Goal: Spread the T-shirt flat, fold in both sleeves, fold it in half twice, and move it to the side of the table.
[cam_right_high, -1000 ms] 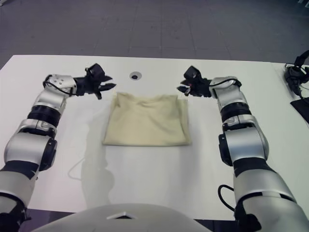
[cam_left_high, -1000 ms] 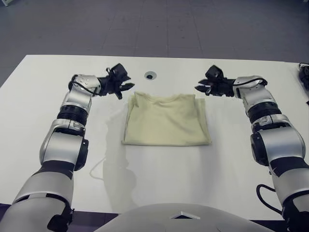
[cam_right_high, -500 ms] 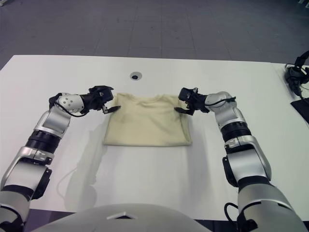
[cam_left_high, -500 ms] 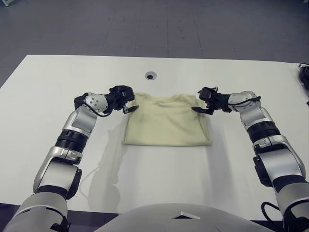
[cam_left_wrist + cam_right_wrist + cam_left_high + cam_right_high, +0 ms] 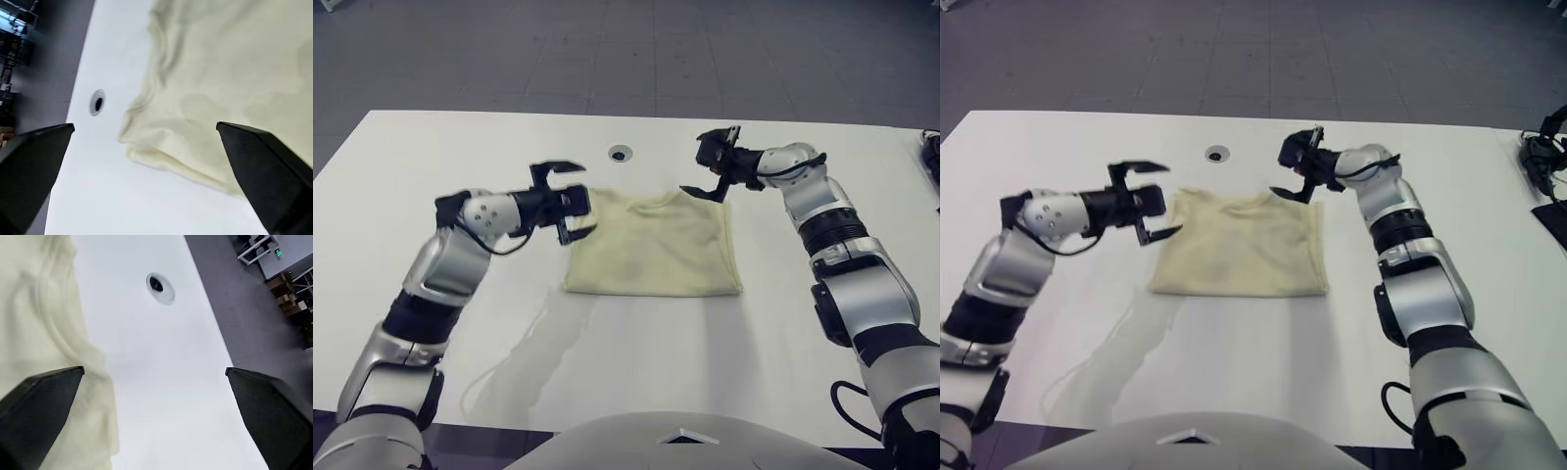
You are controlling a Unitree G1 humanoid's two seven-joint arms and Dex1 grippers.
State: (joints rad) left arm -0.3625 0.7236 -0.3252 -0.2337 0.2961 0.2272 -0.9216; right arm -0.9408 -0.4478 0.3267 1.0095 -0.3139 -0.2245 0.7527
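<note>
Flanking one folded T-shirt (image 5: 651, 250): left end effector (image 5: 579, 201), right end effector (image 5: 710, 160), both spread apart.

I am looking into what is reading as an office or lab room: a wide white table (image 5: 783, 343) is carrying a desk-style cable hole (image 5: 620, 153) at twelve o'clock, grey carpet-tile floor (image 5: 607, 49) is stretching beyond, black cables (image 5: 1538, 149) are lying at three o'clock, and desk frames (image 5: 254, 246) and cardboard boxes (image 5: 286, 284) are standing farther off
</note>
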